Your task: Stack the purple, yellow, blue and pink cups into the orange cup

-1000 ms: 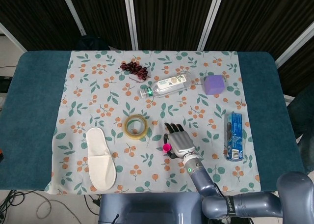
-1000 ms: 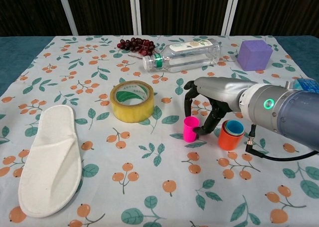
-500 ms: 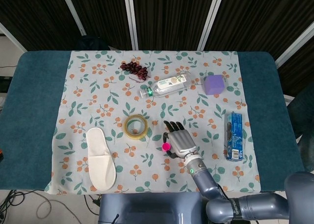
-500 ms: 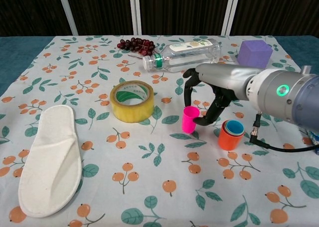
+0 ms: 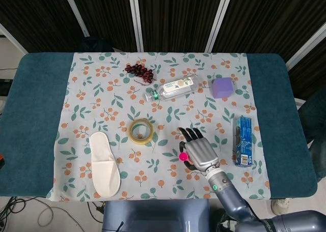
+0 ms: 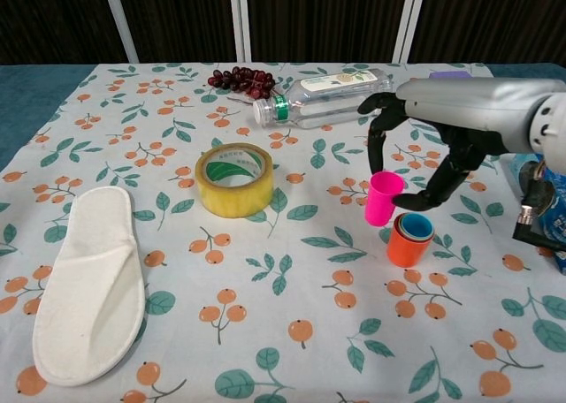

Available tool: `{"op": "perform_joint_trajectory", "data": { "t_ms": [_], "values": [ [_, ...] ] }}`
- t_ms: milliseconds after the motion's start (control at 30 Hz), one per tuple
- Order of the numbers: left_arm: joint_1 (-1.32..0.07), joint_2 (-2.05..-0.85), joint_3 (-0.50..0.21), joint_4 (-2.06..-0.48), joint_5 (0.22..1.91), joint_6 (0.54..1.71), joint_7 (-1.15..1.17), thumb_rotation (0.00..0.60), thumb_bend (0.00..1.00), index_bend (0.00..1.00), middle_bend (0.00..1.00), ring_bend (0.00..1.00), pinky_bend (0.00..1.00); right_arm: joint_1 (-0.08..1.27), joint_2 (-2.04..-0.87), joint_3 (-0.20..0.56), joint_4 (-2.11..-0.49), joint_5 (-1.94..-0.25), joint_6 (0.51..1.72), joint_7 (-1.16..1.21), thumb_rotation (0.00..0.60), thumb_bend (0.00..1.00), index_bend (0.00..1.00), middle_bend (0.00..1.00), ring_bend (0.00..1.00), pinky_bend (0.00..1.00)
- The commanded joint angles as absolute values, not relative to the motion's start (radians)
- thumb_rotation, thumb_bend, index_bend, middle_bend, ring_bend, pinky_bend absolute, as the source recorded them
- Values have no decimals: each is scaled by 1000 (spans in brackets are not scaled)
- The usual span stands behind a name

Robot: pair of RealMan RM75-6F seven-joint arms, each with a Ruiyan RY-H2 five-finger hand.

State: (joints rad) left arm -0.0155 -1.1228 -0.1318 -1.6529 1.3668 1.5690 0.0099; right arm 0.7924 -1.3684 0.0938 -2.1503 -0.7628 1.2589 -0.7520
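Lifted since a second ago, the pink cup (image 6: 383,199), pinched by the right hand (image 6: 431,147), hangs just beside the orange cup (image 6: 409,244), tape roll (image 6: 233,179) well apart.

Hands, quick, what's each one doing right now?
Left hand: not in view.
Right hand: holding the pink cup, lifted beside the orange cup.

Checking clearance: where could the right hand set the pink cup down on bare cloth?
Bare cloth lies between the slipper and orange cup, near the front edge. It is crowded around the orange cup, with the right hand holding the pink cup close by.
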Motion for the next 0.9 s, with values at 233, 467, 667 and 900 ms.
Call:
{"op": "perform_joint_trajectory", "data": {
  "t_ms": [233,467,667,900],
  "values": [
    [-15,-1123,-133,-1650,1363,1568,10,600,798,190,20,0,0,774,-1339,75,-2125,-762,1243,-721,600,394,492,0,35,65],
    [-15,-1124,-132,-1651,1365,1570,17,600,797,190,20,0,0,760,-1319,66,-2106,-764,1225,-691,600,394,493,0,35,65],
    [-15,-1126,-131,-1651,1365,1571,23,600,798,190,20,0,0,750,-1303,61,-2098,-773,1210,-666,600,394,493,0,35,65],
    [-16,-1127,-131,-1651,1365,1571,25,600,798,190,20,0,0,745,-1305,52,-2074,-776,1186,-646,600,395,493,0,35,65]
  ]
}}
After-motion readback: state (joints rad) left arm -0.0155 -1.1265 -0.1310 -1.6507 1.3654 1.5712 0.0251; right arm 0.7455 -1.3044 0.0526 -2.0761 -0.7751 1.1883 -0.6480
